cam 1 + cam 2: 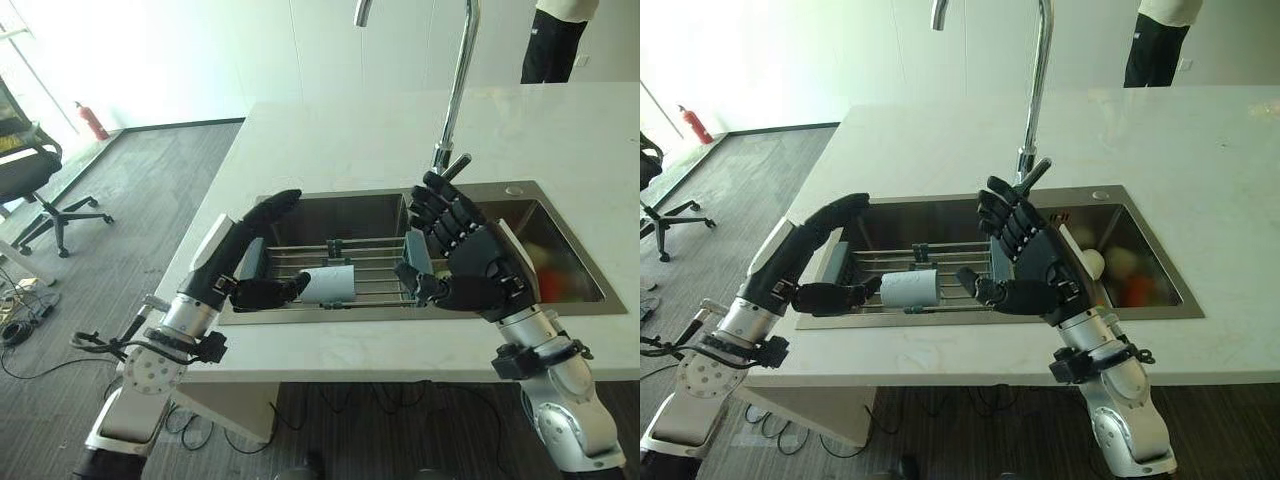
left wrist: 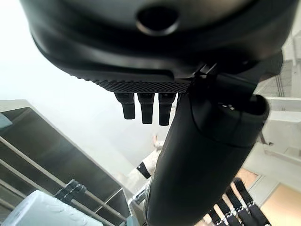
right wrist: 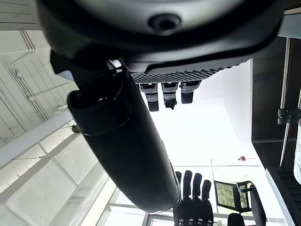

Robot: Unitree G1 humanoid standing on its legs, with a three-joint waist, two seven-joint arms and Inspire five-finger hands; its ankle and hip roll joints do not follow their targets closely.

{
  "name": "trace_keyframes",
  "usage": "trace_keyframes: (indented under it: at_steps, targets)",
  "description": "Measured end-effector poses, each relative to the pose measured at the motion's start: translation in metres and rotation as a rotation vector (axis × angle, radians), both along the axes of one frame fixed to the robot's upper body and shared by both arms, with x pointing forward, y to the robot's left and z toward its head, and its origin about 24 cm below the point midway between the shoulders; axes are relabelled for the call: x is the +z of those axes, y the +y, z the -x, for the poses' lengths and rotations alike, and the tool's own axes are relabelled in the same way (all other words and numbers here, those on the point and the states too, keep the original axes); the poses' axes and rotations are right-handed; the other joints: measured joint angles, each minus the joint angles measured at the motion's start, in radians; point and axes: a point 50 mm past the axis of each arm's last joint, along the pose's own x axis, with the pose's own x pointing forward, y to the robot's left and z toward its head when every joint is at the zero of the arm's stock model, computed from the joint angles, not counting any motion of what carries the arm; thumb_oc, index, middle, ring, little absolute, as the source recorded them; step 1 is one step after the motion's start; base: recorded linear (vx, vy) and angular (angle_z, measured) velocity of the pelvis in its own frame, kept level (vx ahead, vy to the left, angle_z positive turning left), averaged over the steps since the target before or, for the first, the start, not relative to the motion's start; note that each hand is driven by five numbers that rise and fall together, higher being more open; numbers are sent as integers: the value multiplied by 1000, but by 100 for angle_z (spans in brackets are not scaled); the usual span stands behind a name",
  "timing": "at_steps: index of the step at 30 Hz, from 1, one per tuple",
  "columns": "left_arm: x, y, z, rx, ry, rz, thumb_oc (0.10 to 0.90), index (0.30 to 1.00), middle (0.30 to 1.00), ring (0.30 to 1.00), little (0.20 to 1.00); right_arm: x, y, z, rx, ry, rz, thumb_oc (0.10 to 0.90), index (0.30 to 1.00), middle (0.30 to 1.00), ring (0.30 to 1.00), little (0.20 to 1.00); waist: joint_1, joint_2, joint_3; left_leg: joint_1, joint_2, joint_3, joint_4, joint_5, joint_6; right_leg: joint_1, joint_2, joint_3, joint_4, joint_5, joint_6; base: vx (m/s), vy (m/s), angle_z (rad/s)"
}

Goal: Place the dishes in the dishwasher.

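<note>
Cup (image 1: 330, 284) lies on its side on the sink rack (image 1: 370, 262), long axis left-right, between two released, empty hands; left hand (image 1: 250, 262) (thumb almost touching) nearer than right hand (image 1: 470, 262).

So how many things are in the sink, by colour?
White: 3, a white cup lying on its side on the metal wire rack, plus a round white item and a pale round item in the steel sink.
Orange: 1, an orange item.
Total: 4, not counting the rack.
</note>
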Motion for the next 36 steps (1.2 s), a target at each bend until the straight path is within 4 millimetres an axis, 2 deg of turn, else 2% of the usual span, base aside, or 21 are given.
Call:
trace_keyframes:
  at_steps: [4,6,10,15,24,29,36]
  targets:
    - [-10,12,-19,9,159,-176,800,900,900,900,900,-2,-2,-2,21,35,46,800,900,900,900,900,-31,6,-13,14,0,34,-19,8,1,-19,5,35,3,10,2,19,64,-22]
    - [-16,15,-25,17,213,-189,800,900,900,900,900,-3,-2,-2,32,45,51,800,900,900,900,900,-40,8,-14,16,2,42,-20,9,0,-26,8,44,5,12,1,10,49,-11]
    - [-11,9,-33,-22,233,-233,800,900,900,900,900,-2,0,-4,54,52,67,800,900,900,900,900,-45,10,-15,21,7,55,-25,10,-2,-30,14,54,1,17,0,17,34,-10]
    - [-15,15,-45,-14,303,-275,800,900,900,900,900,-3,0,-9,75,72,99,800,900,900,900,900,-69,15,-19,34,9,70,-34,13,-1,-33,18,71,2,18,1,4,26,-9]
    - [-32,35,-48,54,421,-308,800,900,900,900,900,-6,-1,-10,101,95,94,800,900,900,900,900,-92,25,-20,37,16,88,-51,21,-5,-52,28,89,2,24,-3,-1,6,-6]
    - [-44,48,-48,98,480,-306,800,900,900,900,900,-4,0,-11,115,95,105,800,900,900,900,900,-95,41,-20,54,16,108,-65,24,-6,-53,29,103,2,24,-2,2,24,-10]
    - [-55,48,-54,88,544,-351,800,900,900,900,900,1,1,-14,131,86,126,800,900,900,900,900,-101,44,-19,54,16,113,-69,25,-7,-58,32,108,1,24,-2,0,3,-1]
